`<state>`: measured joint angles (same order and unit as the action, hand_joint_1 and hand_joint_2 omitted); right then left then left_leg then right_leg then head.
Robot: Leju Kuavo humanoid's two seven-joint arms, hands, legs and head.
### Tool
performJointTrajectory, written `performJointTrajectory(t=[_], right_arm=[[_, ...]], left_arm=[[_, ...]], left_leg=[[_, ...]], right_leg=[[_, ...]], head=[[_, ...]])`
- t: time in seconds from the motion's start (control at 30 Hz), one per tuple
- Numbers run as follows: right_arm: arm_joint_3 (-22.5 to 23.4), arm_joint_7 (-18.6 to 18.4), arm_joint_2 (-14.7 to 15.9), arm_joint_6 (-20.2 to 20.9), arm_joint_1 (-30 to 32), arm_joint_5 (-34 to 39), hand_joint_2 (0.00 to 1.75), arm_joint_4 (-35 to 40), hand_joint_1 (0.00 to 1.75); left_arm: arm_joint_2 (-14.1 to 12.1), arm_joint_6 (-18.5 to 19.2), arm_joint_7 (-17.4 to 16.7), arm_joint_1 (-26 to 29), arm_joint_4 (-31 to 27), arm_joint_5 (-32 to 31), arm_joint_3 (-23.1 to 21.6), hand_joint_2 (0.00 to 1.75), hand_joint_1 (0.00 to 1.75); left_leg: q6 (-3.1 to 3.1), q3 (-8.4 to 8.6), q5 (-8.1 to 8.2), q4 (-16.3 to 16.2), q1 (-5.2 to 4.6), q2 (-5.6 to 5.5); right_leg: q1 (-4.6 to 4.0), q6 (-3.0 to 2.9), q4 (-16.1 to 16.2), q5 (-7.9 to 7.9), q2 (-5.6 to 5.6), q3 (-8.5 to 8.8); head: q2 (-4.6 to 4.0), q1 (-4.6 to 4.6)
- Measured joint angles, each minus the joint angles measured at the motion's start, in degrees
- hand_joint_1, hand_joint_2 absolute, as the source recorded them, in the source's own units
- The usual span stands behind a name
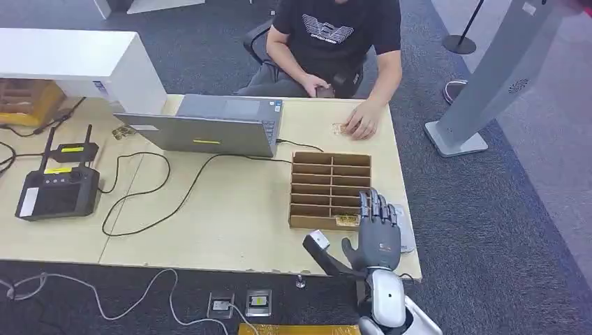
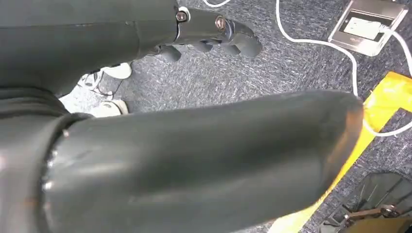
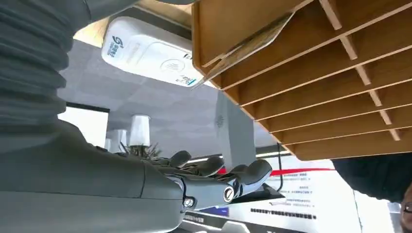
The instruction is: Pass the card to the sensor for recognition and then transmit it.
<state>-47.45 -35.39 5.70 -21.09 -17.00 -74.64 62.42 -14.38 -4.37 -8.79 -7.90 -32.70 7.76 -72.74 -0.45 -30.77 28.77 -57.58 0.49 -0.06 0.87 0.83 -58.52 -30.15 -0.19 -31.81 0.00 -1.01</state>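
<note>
At the near right corner of the table (image 1: 209, 230), the right hand (image 1: 377, 234) is held up beside the wooden rack (image 1: 329, 188). Its fingers (image 3: 214, 165) are stretched out and spread apart, and nothing is held in them. A card (image 1: 347, 220) is seen in the rack's nearest slot, just by the fingertips. From the right wrist view the card (image 3: 243, 51) is seen leaning out of its slot, probably so that it can be taken out easily. A white sensor (image 3: 150, 53) is laid flat on the table right next to the rack, so a card needs only a short trip to be read. The card is not yet picked up, so the task seems to be just starting. The left hand (image 2: 214, 31) is hung low over the carpet, with its fingers stretched out open and nothing held. At the far edge a person (image 1: 335, 42) is seated, with one hand rested on the table, perhaps so the card can be passed over
</note>
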Motion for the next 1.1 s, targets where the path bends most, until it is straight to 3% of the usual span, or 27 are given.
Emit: performJointTrajectory(t=[0.53, 1.1], right_arm=[[-0.4, 4.2, -1.0, -0.1, -0.2, 1.1, 1.75, -1.4, 0.0], [-1.6, 3.1, -1.9, -0.5, -1.4, -0.2, 1.75, -4.5, 0.0]], left_arm=[[0.1, 0.6, 0.0, -0.1, 0.3, -1.0, 0.3, 0.0, 0.0], [0.5, 0.7, 0.0, -0.2, 0.3, -1.7, 0.7, 0.0, 0.0]], left_leg=[[0.0, 0.0, 0.0, 0.0, 0.0, 0.0], [0.0, 0.0, 0.0, 0.0, 0.0, 0.0]], right_leg=[[0.0, 0.0, 0.0, 0.0, 0.0, 0.01], [0.0, 0.0, 0.0, 0.0, 0.0, 0.0]], head=[[0.0, 0.0], [0.0, -0.02]])
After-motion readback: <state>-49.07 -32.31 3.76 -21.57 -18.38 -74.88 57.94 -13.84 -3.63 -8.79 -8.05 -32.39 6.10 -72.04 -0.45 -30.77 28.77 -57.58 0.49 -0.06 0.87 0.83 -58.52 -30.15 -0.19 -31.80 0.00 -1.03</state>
